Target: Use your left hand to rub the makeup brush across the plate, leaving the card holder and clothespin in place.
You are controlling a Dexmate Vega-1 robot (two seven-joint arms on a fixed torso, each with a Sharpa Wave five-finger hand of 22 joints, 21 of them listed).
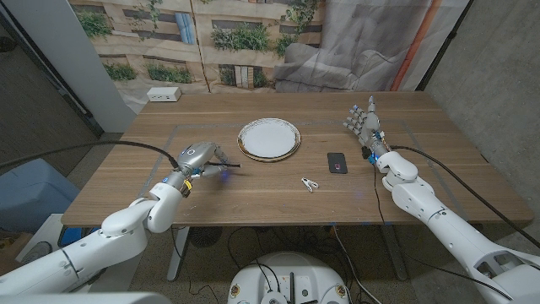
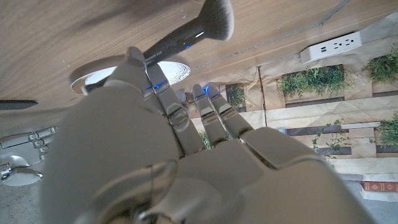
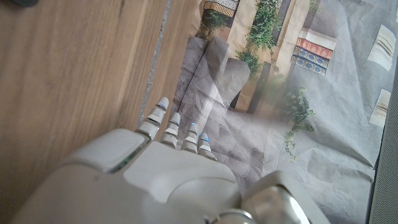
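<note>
My left hand (image 1: 198,157) is just left of the white plate (image 1: 268,139) and holds the makeup brush (image 1: 229,165) by the middle of its dark handle. In the left wrist view the fingertips (image 2: 138,60) close on that handle, and the brush (image 2: 180,37) reaches out low over the wood with its grey bristles away from the hand. The plate (image 2: 96,78) lies just past the fingers. The black card holder (image 1: 337,162) lies right of the plate. The white clothespin (image 1: 310,183) sits nearer the front edge. My right hand (image 1: 363,123) stands at the right with its fingers apart, holding nothing.
A white power strip (image 1: 164,95) lies at the table's back left edge. A grey cloth heap (image 1: 337,63) and a printed backdrop stand behind the table. Bare wood (image 1: 253,198) runs along the front between my arms.
</note>
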